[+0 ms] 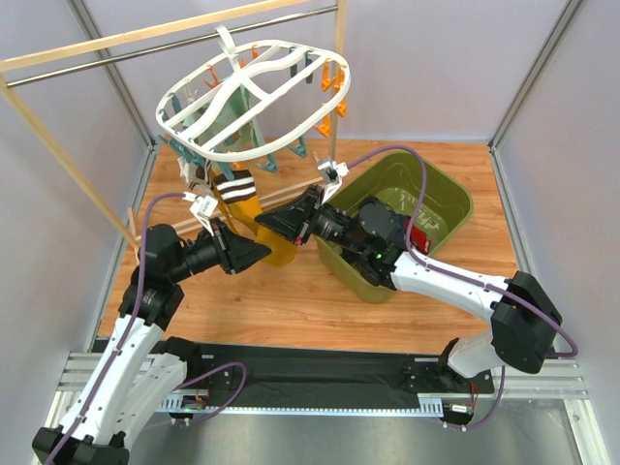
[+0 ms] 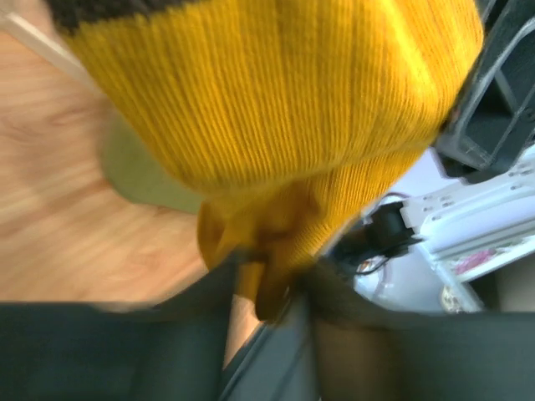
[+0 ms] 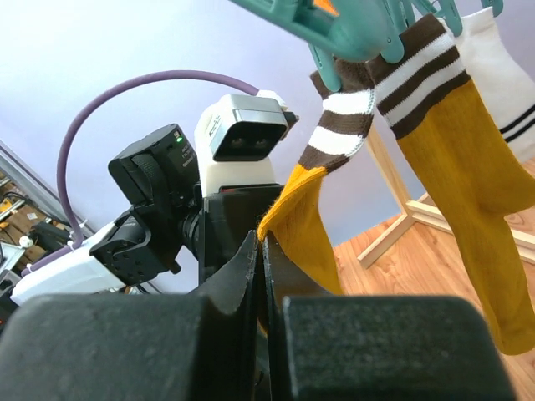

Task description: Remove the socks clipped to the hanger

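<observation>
Heads up, the left wrist view is a smeary mess. The mustard sock (image 2: 276, 125) fills the whole top half, and its bunched tip dips down between your dark fingers (image 2: 109, 351) at 6 o'clock. It's all too blurred to see contact, so I can't tell whether your left jaws are actually grasping that tip or just standing around it.

Your right jaws are easier to read. The fingers (image 3: 226, 284) are clenched tight together with only a hairline seam between them. The lower edge of the mustard sock (image 3: 301, 217) runs down right behind the tips, but I can't tell if any fabric is nipped in there.

From overhead, both arms point at each other mid-bench with the mustard sock (image 1: 279, 250) hanging between them, and the arms cover part of its lower half. The hanger (image 1: 252, 97) hangs off the rail (image 1: 145, 39) at about 11 o'clock. The socks (image 1: 228, 126) under it are bunched behind the white bars, so you can't count them.

The right wrist view shows two mustard ones with brown and white striped cuffs, each pinched in teal clips (image 3: 334, 33). A white sock (image 3: 501, 75) with dark stripes is cut off at 2 o'clock.

The green bin (image 1: 446, 184) sits on the bench (image 1: 291, 310) at 3 o'clock. Your right arm hides much of its inside. A bit of something red (image 1: 418, 237) shows in there, but I can't make out what it is.
</observation>
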You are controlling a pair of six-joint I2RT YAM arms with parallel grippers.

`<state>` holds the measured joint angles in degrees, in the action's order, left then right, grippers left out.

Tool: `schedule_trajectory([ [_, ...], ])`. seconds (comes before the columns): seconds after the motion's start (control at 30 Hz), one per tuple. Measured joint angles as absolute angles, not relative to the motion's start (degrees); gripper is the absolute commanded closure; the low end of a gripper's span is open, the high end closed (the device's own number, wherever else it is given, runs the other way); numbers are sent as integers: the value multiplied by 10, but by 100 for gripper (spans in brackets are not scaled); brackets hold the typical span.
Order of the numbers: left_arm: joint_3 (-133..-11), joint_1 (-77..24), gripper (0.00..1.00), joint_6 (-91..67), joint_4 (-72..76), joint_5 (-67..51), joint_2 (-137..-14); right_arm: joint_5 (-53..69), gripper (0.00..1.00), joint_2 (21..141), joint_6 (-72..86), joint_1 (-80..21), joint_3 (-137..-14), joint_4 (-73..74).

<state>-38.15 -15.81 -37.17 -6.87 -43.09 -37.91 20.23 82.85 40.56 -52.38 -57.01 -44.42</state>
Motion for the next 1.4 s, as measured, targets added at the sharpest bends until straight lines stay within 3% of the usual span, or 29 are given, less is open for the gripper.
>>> schedule_trajectory([
  [0.07, -383, -158, 100, -358, -79, -416, -373, 200, 98, 828, 404, -524, -570, -442],
  [0.1, -385, -158, 100, -354, -87, -411, -368, 200, 93, 828, 404, -524, -570, -438],
  [0.13, -388, -159, 100, -347, -94, -405, -365, 200, 81, 828, 401, -524, -571, -432],
  [0.4, -413, -160, 100, -328, -142, -382, -338, 147, 65, 803, 335, -524, -615, -248],
  [0.7, -414, -163, 100, -313, -189, -308, -319, -19, 65, 782, 255, -565, -827, 31],
  [0.8, -415, -175, 100, -307, -199, -274, -317, -81, 57, 783, 226, -605, -870, 84],
  [1.0, -414, -218, 100, -296, -214, -213, -320, -152, 43, 809, 171, -670, -891, 116],
  [1.4, -414, -263, 100, -289, -226, -142, -321, -196, 32, 876, 90, -701, -825, 72],
])
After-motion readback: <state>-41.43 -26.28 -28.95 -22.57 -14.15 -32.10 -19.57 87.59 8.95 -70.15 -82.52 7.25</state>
